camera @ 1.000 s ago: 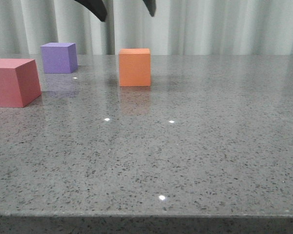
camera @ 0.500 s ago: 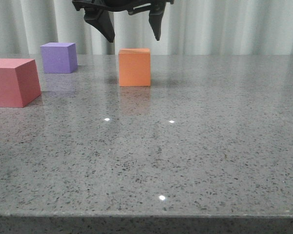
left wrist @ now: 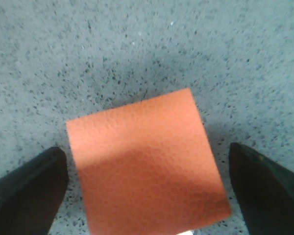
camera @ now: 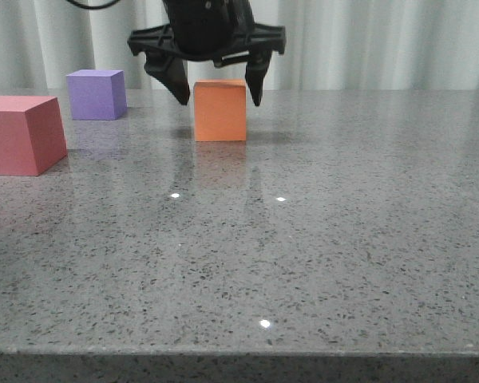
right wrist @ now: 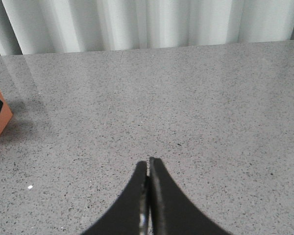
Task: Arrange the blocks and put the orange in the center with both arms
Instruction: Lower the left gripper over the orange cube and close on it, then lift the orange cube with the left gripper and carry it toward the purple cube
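Step in hand: grasping the orange point(camera: 220, 110), upper centre of frame on the bench point(camera: 303, 239). Left tool point(camera: 215, 89) straddles it, fingers apart, untouching. Right tool point(right wrist: 148, 169) together, idle. Next: lower slightly, close squarely.

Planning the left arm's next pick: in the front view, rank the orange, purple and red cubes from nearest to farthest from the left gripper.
1. Orange cube: directly under the open left gripper, between its fingers.
2. Purple cube: off to the left, at the back of the table.
3. Red cube: at the far left edge, closer to the camera.
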Action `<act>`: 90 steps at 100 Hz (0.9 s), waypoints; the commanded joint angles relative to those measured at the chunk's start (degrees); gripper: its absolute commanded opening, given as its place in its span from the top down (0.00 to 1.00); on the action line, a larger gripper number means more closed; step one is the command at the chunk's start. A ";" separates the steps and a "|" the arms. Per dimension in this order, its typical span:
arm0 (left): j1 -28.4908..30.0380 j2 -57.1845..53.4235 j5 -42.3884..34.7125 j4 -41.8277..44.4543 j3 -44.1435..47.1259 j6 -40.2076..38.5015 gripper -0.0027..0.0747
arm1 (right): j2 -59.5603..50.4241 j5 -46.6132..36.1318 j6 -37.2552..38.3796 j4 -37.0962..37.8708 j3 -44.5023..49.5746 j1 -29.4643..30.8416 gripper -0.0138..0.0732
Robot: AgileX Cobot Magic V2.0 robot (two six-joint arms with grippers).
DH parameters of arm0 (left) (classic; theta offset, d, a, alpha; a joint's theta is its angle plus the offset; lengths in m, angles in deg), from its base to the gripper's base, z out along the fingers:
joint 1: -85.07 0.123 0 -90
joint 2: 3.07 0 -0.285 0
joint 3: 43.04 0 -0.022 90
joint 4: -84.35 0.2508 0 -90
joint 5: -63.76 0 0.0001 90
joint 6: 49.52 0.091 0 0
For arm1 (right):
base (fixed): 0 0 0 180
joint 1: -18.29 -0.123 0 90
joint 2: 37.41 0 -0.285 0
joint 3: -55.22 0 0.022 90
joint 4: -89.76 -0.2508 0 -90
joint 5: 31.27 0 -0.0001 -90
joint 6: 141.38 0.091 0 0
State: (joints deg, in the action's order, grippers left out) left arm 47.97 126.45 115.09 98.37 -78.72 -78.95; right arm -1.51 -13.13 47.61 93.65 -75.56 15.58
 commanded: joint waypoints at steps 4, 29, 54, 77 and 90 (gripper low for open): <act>-0.31 -3.14 -2.15 0.46 -1.90 -0.47 0.17 | 0.12 -4.70 -0.10 0.30 -1.60 0.25 0.92; -0.31 -3.14 -2.16 0.46 -1.90 -0.47 0.47 | 0.12 -4.70 -0.10 0.30 -1.60 0.25 0.92; -0.31 -3.14 2.47 0.36 -6.03 3.45 0.51 | 0.12 -4.70 -0.10 0.30 -1.60 0.25 0.92; -0.10 -5.62 5.39 -1.27 -8.41 10.96 0.50 | 0.12 -4.70 -0.10 0.30 -1.60 0.25 0.92; 1.42 -7.02 6.81 -1.23 -8.41 12.39 0.50 | 0.12 -4.70 -0.10 0.30 -1.60 0.25 0.92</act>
State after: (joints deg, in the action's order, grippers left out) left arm 48.22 124.52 123.04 96.73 -85.05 -67.80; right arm -1.51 -13.13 47.61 93.65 -75.56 15.58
